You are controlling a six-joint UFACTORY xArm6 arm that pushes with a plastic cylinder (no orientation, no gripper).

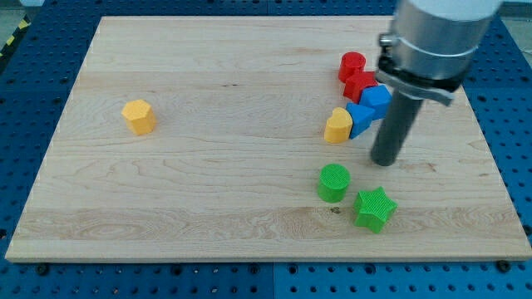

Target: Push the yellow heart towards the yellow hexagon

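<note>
A red cylinder (352, 64) sits near the top right of the wooden tabletop (233, 191), touching a second red block (359, 85). Beside that lie two blue blocks (376, 98) (360, 118). Lower down, a green cylinder (334, 182) stands just beside a green star (374, 208).

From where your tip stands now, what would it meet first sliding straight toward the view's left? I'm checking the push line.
Probably nothing: my tip sits lower than the yellow heart and higher than the green cylinder, so it would likely slip between them, though the margin is hard to judge.
</note>
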